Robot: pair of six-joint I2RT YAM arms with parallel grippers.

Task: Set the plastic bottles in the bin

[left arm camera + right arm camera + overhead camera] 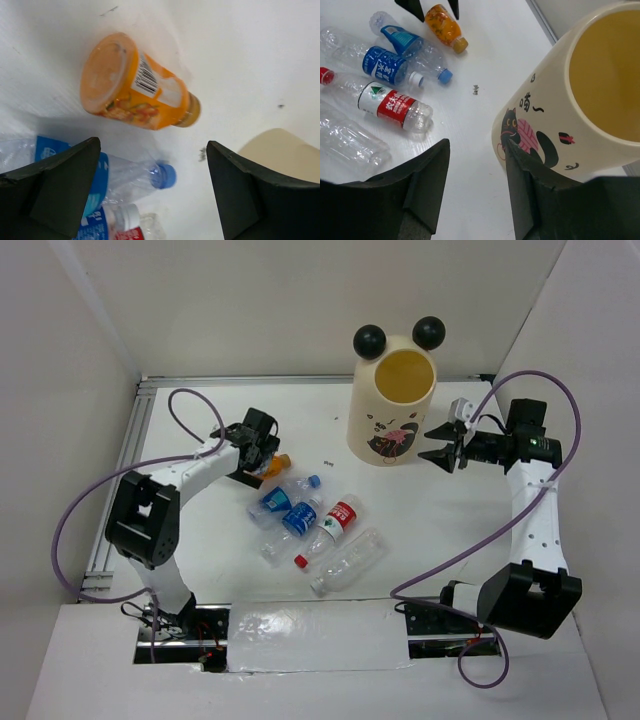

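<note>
The left gripper (pixel 152 147) is seen spread wide, with nothing held between its fingers. Just beyond its fingertips the orange bottle (pixel 135 85) is laid on its side on the white table (pixel 200 420), cap end towards the bin (pixel 393 415). Nearer the arm bases, a blue-capped bottle (pixel 145 175), a red-labelled bottle (pixel 340 520) and a clear label-less bottle (pixel 350 562) are scattered together, all lying flat.

The right gripper (pixel 440 443) is likewise held open and empty, just beside the bin's printed wall; contact cannot be told. The bin is stood upright at the far side.
</note>
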